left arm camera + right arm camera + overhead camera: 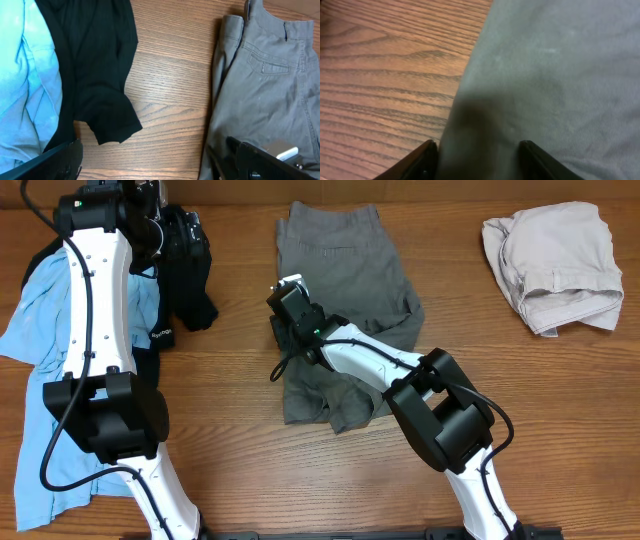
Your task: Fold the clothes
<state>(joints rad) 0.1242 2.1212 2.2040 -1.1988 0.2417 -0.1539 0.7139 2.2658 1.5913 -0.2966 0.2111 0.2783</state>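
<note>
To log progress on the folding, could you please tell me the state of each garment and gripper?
Grey shorts: laid out flat, pocket side up, hem rumpled.
Beige shorts: folded into a compact stack.
Blue shirt: spread out, wrinkled, not folded.
Black shirt: bunched, overlapping the blue shirt.
Left gripper: open, empty.
Right gripper: closing, straddling the grey shorts' edge.

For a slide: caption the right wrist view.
Closing right gripper straddles the grey-olive shorts' edge on a wooden table.
</note>
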